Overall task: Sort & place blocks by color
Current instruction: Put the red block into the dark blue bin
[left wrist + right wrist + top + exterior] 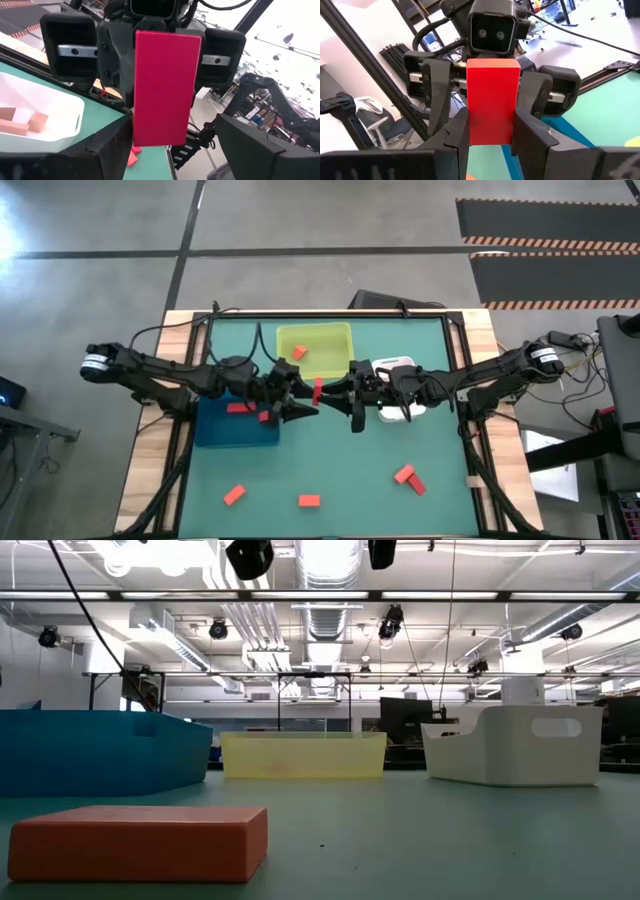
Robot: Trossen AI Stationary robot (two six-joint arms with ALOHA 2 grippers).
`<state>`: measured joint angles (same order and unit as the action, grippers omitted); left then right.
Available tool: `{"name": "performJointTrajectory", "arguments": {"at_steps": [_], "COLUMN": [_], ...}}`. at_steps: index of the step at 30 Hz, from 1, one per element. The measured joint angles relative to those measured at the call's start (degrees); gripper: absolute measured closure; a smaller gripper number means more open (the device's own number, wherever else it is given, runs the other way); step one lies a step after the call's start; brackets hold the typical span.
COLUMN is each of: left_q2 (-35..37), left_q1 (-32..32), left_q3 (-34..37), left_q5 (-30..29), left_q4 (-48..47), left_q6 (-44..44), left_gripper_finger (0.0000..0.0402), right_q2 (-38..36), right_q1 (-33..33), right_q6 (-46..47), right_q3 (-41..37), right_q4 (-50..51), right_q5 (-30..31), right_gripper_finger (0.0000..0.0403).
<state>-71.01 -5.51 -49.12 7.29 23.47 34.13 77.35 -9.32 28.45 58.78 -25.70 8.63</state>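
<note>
Gripping a red bar [491,100] mid-table: right gripper [490,145] closed on it, both fingers pressed flat against its long sides, lower half of the bar sunk between them. Facing it nose to nose, left gripper [170,150], spread wide, one finger close by the bar's edge, the other standing clear with daylight showing. No hold from that side, by the look of it. Looks like a handover in the air, bar now with the right arm alone.

Key relation: bar sitting between the two grippers, long axis crosswise to the line along which they face each other, well above the mat. Nearer the right fingers, obviously, being inside them.

Moving outward: blue tray [215,430] just beneath and beside the left gripper, two red blocks [240,408] already in it. Probably the bar's home, judging by colour, and lying on the left arm's side. Yellow tray [340,330] a little beyond the meeting point, one orange block [298,352] inside. White tray [515,765] under the right arm, tan blocks [30,122] in it.

Farther off, toward the table's front edge: loose blocks [309,501] scattered, not yet sorted. Plenty left to do.
</note>
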Motion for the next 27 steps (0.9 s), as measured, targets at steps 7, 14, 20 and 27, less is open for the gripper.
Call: {"name": "performJointTrajectory", "arguments": {"at_steps": [7, 14, 20, 27], "left_q2": [0.1, 0.0, 0.0, 0.8], "left_q1": [0.0, 0.0, 0.0, 0.0], "left_q3": [0.0, 0.0, 0.0, 0.0], "left_q5": [-0.1, -0.5, -0.3, 0.4], "left_q4": [-0.1, -0.6, -0.6, -3.5], "left_q6": [0.1, 0.0, 0.3, 1.8], "left_gripper_finger": [0.0194, 0.0273, 0.0277, 0.0272], "right_q2": [0.0, 0.0, 0.0, -0.9], "right_q1": [0.0, 0.0, 0.0, 0.0], "right_q6": [0.0, 0.2, 0.2, 0.0], "right_q3": [0.1, 0.1, 0.1, 0.1], "right_q4": [0.0, 0.1, 0.2, 0.9], "right_q5": [-0.1, -0.2, 0.0, 0.2], "right_gripper_finger": [0.0294, 0.0292, 0.0258, 0.0199]}}
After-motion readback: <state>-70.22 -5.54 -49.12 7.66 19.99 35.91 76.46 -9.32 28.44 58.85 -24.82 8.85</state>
